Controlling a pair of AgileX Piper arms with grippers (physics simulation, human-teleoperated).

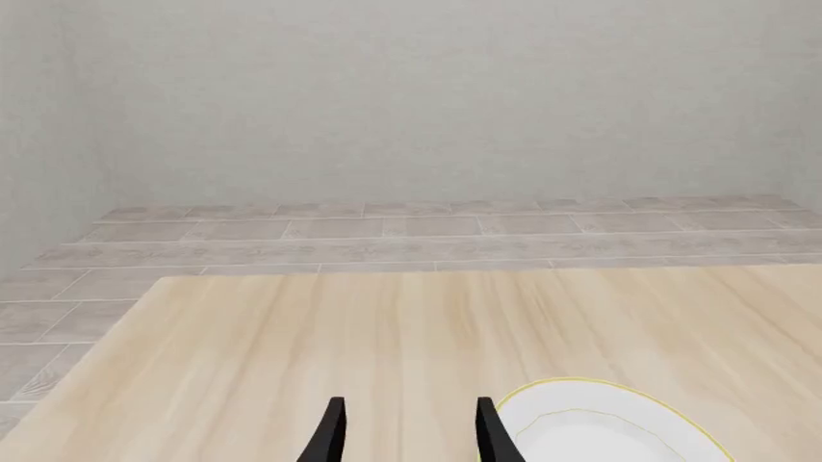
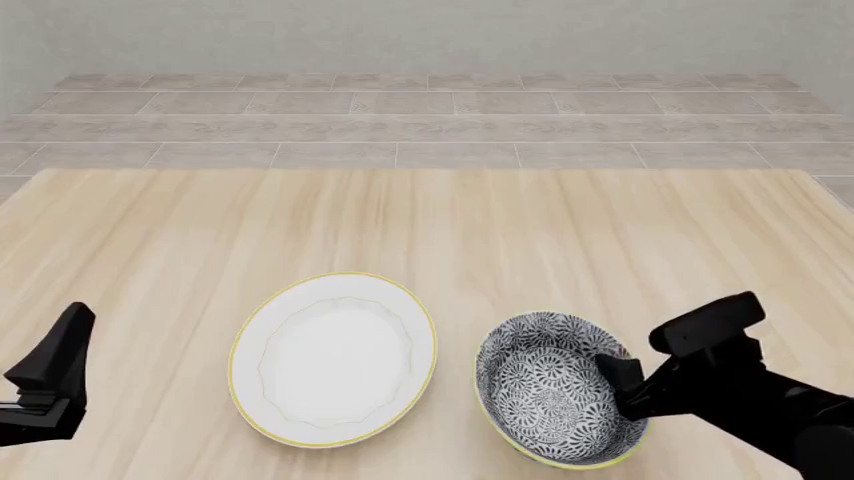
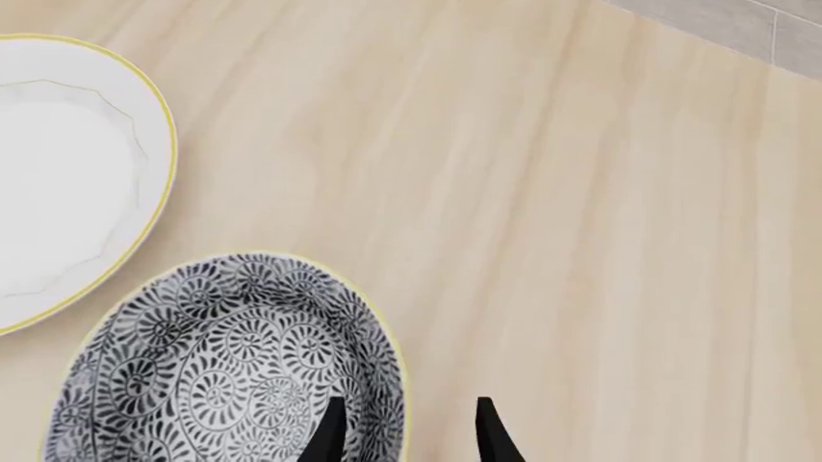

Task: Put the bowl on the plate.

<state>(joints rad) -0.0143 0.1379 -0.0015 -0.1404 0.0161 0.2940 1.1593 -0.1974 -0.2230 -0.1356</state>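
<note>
The bowl (image 2: 550,385), patterned grey-black inside with a thin yellow rim, sits on the table right of the plate (image 2: 334,358), a flat white plate with a gold rim. The two stand close together but apart. My right gripper (image 2: 621,385) is at the bowl's right rim. In the right wrist view it (image 3: 408,433) is open, with the rim of the bowl (image 3: 231,371) between its fingers: one finger inside, one outside. The plate (image 3: 64,183) shows beyond the bowl. My left gripper (image 2: 64,345) hangs open at the far left, well away from the plate (image 1: 598,433).
The light wooden table (image 2: 441,230) stretches away past both dishes. Beyond its far edge lie a grey tiled floor (image 2: 427,120) and a pale wall. The left gripper (image 1: 408,433) has bare wood in front of it.
</note>
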